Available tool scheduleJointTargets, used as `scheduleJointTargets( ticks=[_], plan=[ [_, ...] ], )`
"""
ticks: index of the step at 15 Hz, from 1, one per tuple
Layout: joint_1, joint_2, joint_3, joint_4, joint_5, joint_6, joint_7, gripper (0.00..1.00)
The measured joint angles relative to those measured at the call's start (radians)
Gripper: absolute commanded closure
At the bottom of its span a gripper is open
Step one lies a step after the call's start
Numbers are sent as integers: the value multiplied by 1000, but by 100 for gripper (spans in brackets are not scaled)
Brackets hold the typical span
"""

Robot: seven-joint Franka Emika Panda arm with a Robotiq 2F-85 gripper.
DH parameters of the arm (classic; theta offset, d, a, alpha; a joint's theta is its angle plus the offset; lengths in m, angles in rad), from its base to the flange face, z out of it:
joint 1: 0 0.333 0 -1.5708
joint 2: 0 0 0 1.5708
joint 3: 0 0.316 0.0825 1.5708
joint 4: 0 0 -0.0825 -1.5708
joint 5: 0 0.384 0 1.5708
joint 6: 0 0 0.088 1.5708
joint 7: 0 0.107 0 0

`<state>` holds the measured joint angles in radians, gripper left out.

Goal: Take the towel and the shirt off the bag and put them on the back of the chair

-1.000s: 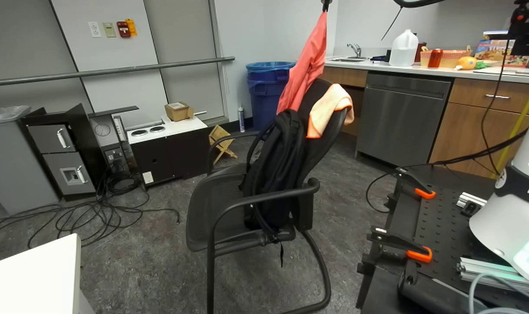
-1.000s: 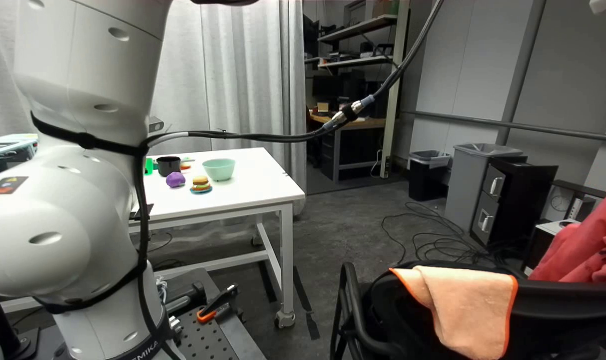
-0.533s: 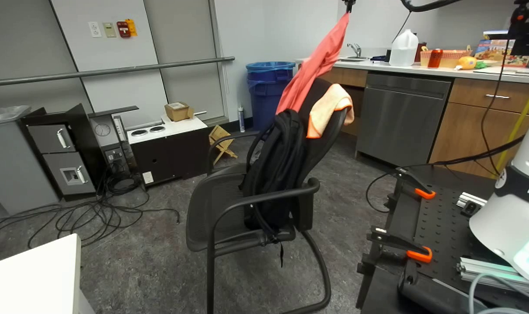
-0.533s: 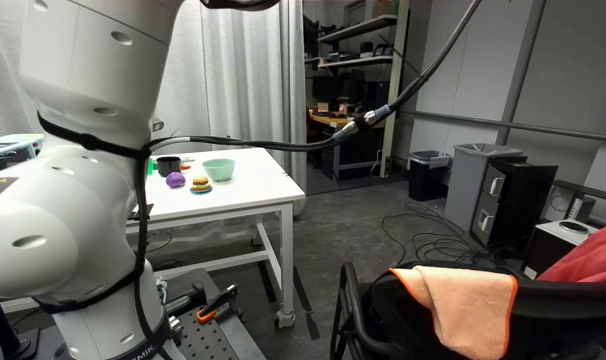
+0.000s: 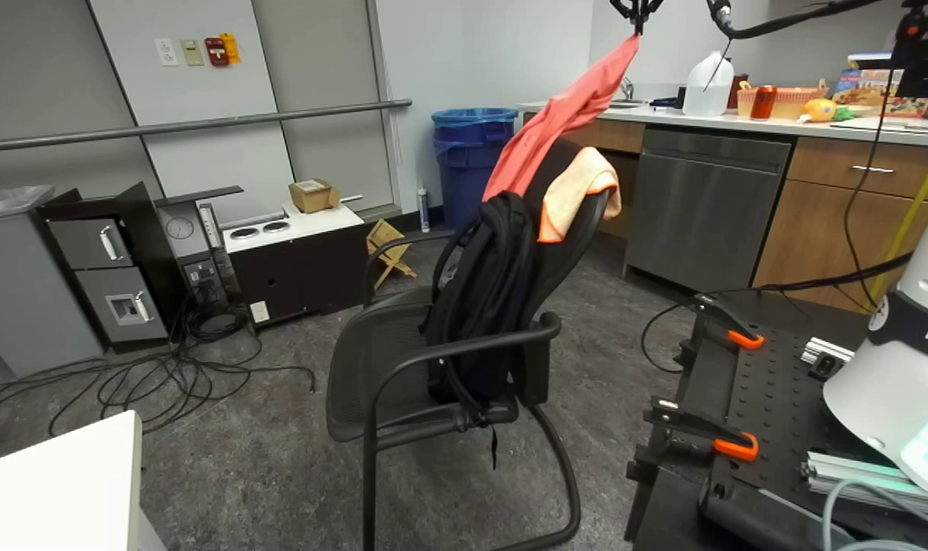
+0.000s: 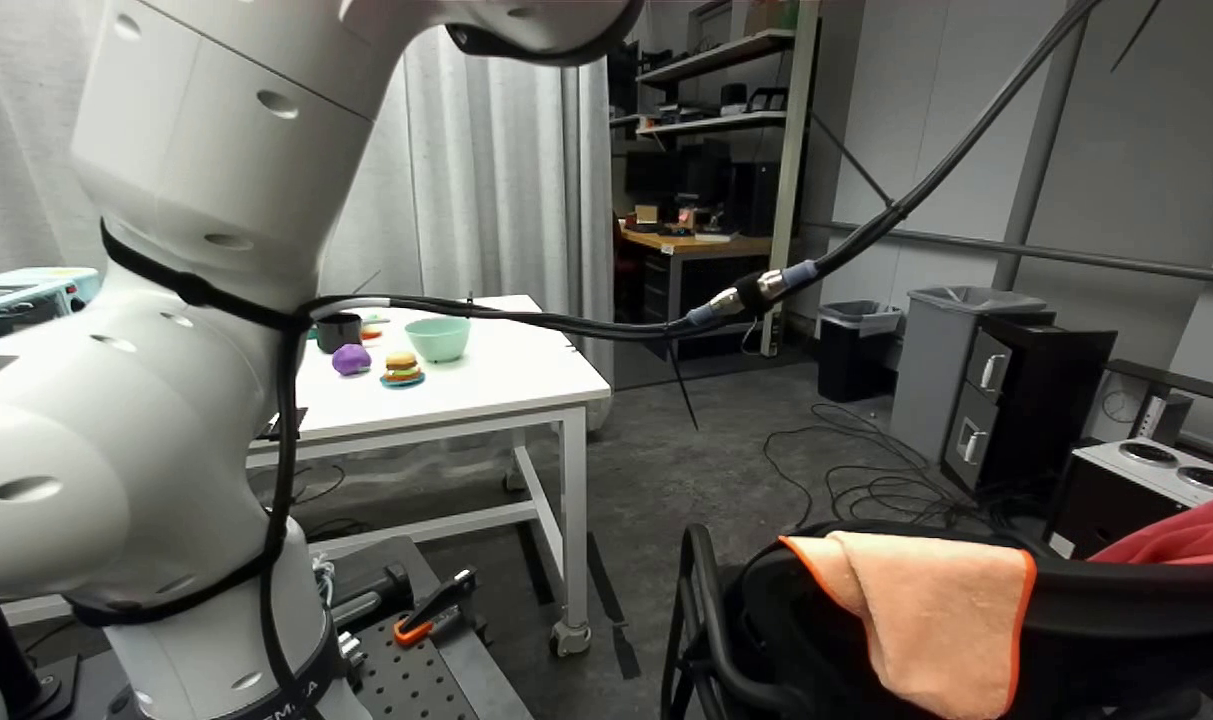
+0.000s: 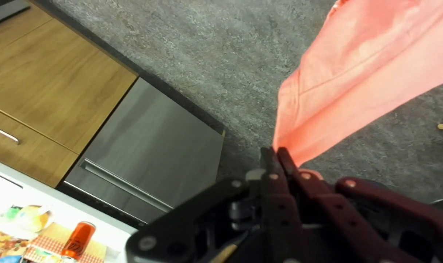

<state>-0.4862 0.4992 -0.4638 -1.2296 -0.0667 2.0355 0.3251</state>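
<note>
Up higher than the chair (image 5: 383, 367), our pincer (image 5: 638, 30) grips one end of the shirt (image 5: 557, 119); its tail already lies over the chair back, and we should let the shirt drop there.

Both exterior views cut off the chair (image 5: 391, 352) at the bottom. In an exterior view the top edge crops the pincer (image 5: 639, 29); the wrist view crops the shirt (image 7: 356, 91) at right.
</note>
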Motion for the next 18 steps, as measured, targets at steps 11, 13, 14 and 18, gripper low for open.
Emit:
scheduleJointTargets(
  ticks=[11,13,14,18],
  plan=[
    [11,46,0,10,-88,-11,-2,0],
    [17,40,5,16,-88,-11,-3,0],
    [21,36,8,19,-88,-11,-3,0],
    [36,7,30,19,-80,-11,-6,0]
  ],
)
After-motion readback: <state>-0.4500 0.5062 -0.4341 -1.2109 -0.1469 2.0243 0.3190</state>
